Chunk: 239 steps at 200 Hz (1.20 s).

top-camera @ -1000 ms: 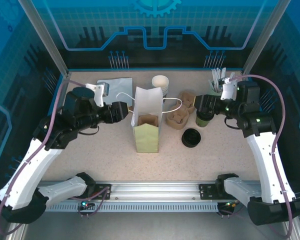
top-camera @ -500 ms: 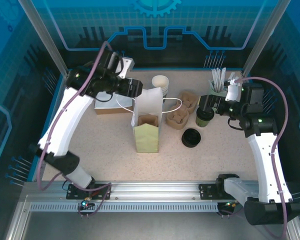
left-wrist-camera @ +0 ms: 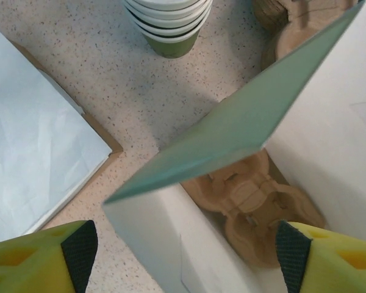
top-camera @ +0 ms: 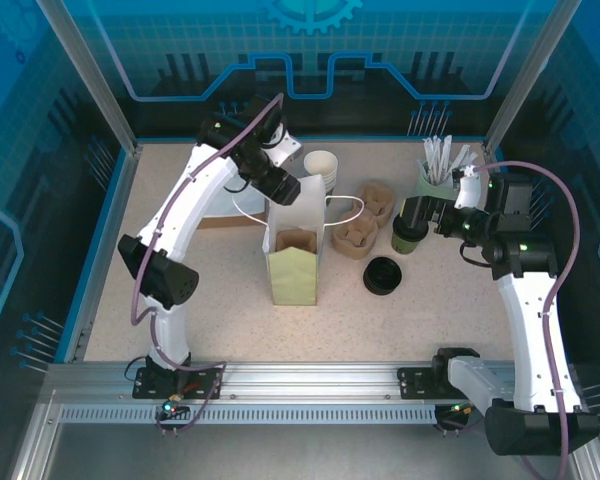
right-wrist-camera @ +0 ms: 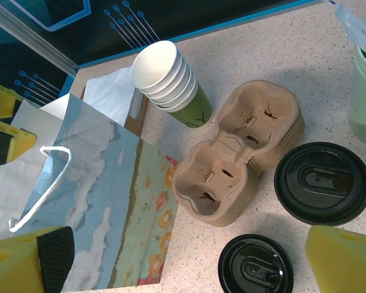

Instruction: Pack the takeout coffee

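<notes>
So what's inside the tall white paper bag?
A brown moulded-pulp cup tray lies at the bottom. Walls of the white paper bag hide its edges and the remaining floor.

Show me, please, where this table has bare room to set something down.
Bare: the near strip of table between paper bag and front rail, and the patch left of the bag. Crowded: back right, around the stacked cups, pulp trays, takeout coffee and loose lid.
</notes>
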Each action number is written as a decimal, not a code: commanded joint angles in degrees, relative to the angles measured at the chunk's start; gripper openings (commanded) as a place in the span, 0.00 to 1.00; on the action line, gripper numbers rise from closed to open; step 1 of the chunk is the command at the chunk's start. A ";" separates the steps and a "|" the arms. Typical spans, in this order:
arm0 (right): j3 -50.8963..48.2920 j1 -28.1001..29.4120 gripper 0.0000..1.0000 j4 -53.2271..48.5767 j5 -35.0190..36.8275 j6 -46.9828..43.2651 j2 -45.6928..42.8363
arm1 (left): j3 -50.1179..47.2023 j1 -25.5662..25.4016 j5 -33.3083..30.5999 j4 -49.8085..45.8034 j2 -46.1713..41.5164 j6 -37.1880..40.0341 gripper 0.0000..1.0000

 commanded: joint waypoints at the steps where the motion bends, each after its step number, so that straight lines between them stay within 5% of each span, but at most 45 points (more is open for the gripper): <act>1: -0.89 -0.93 1.00 -0.21 -2.10 -0.55 -0.70 | 2.40 0.71 -0.72 1.80 1.14 3.02 0.76; 54: -1.97 -0.99 1.00 0.01 -2.33 -0.47 -0.79 | 4.37 0.75 -0.87 4.83 4.26 5.43 0.58; 104: -2.56 -1.03 1.00 0.23 -2.54 -0.55 -0.79 | 5.86 0.71 -0.86 5.90 2.28 6.46 0.12; 130: -2.63 -1.05 1.00 -0.03 -1.67 -1.28 -0.71 | 4.71 0.37 -0.72 5.19 -2.03 6.76 0.02; 165: -1.83 -1.17 1.00 -3.20 5.14 -2.02 0.21 | -2.63 -2.68 -5.41 7.31 -12.35 7.22 0.01; 204: -1.38 -1.32 1.00 -7.52 16.82 -2.78 2.56 | -11.02 -9.64 -18.84 11.20 -21.99 4.64 0.01; 239: -3.13 -1.34 1.00 -7.69 19.93 -2.69 4.83 | -19.65 -15.81 -29.73 19.25 -28.70 3.87 0.00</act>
